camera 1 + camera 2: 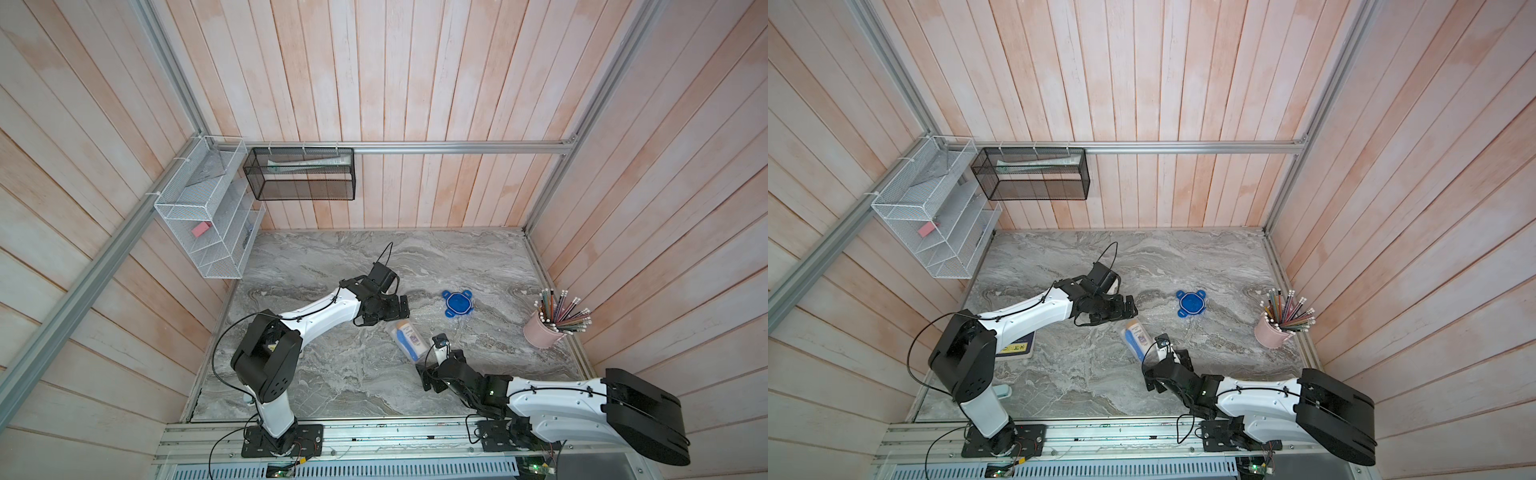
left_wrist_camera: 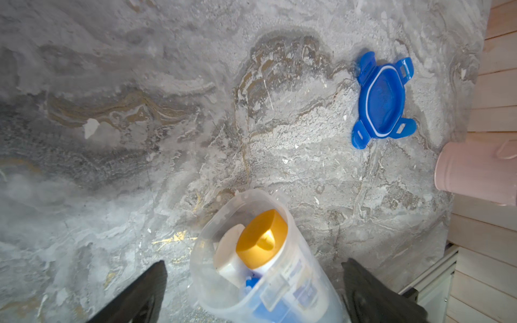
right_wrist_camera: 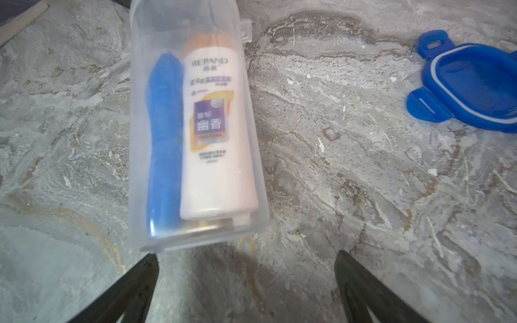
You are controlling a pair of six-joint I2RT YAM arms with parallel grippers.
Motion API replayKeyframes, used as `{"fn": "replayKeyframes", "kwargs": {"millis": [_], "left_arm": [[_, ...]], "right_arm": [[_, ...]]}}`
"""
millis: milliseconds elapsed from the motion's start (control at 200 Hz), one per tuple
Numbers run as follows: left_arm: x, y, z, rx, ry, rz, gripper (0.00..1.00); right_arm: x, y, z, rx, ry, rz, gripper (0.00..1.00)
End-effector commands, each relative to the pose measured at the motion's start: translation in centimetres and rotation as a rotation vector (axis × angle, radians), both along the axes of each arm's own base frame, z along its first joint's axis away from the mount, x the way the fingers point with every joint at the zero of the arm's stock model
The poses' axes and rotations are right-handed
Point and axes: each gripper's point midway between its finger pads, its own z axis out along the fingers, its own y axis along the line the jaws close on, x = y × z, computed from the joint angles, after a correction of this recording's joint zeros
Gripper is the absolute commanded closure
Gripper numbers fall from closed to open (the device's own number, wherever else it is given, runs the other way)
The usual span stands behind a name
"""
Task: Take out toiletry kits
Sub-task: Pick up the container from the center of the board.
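Barely visible — toothbrush (image 2: 251, 282) behind bottle (image 2: 261, 240) in container (image 2: 200, 279).

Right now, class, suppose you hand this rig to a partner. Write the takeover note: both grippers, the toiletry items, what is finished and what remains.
The left gripper is open and empty, facing the open mouth of the clear plastic container.
The right gripper is open and empty, at the container's closed end.
The container lies on its side on the grey marble table, between the two grippers.
Inside it are a white bottle with an orange cap, a blue toothbrush and another white item, too hidden to name.
Done: the round blue lid with tabs is off and lies apart on the table.
Left: take every item out.
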Motion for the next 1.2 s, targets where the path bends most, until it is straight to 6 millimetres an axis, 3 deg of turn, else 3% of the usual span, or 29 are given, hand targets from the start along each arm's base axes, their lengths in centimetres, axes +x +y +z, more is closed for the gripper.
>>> {"fn": "replayKeyframes", "kwargs": {"millis": [0,175,410,780,1055,1150,1195], "left_arm": [[0.2,-1.1,-0.3,-0.043,0.018,-0.015,0.0],[0.1,-0.9,-1.1,-0.05,0.04,0.0,0.0],[-0.2,-1.1,-1.9,-0.069,0.071,0.02,0.0],[-0.7,-1.0,-3.4,-0.101,0.113,0.018,0.0],[-0.5,-0.5,-4.0,-0.116,0.125,0.023,0.0],[-0.2,-0.2,-3.9,-0.129,0.118,0.027,0.0],[0.0,-0.1,-3.8,-0.137,0.112,0.028,0.0]], "right_arm": [[1.6,1.3,2.3,0.131,-0.098,0.015,0.02],[1.5,3.5,3.3,0.206,-0.117,0.108,0.03],[1.1,5.8,1.4,0.135,-0.032,0.194,0.05],[4.5,5.0,-0.9,0.04,-0.047,0.082,0.11],[4.0,5.5,-1.7,0.007,0.022,0.103,0.36],[3.0,5.9,-2.3,-0.032,0.106,0.151,0.55],[2.5,5.9,-2.5,-0.051,0.142,0.162,0.58]]}}
